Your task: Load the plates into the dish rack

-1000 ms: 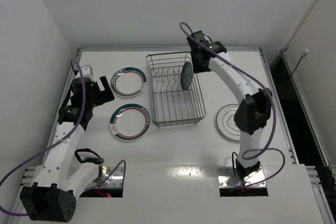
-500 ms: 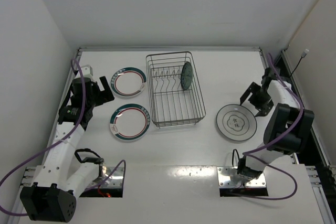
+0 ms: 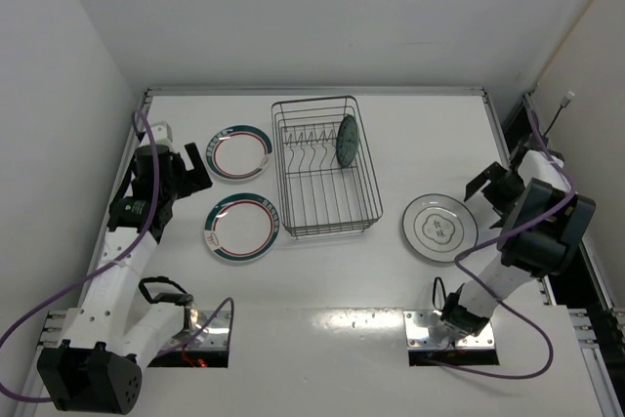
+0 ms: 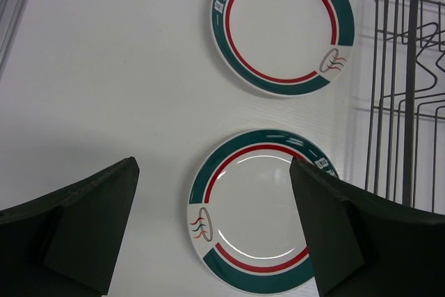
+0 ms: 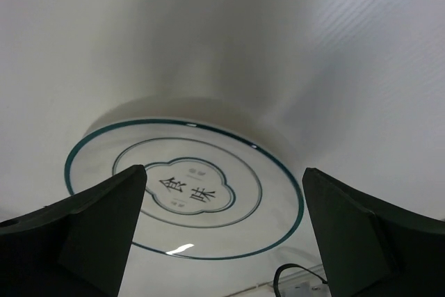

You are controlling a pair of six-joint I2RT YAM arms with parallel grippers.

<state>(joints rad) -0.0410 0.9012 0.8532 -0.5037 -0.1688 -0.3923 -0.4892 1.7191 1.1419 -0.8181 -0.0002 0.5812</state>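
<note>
Two green-rimmed plates (image 4: 281, 29) flat on surface (image 4: 104, 67) ahead of left gripper (image 4: 212, 165), spread, empty. One scalloped plate (image 5: 184, 193) just ahead of right gripper (image 5: 222, 172), also spread, empty. One teal plate (image 3: 346, 140) upright in dish rack (image 3: 327, 231), between grippers.

A teal plate (image 3: 346, 140) stands upright in the dish rack (image 3: 326, 231); a scalloped plate (image 3: 439, 229) lies flat nearby.

White table (image 3: 322, 275), plain white walls (image 3: 293, 17) around it, metal rail (image 3: 312, 91) along its far edge, dark gap (image 3: 518, 134) at right.
</note>
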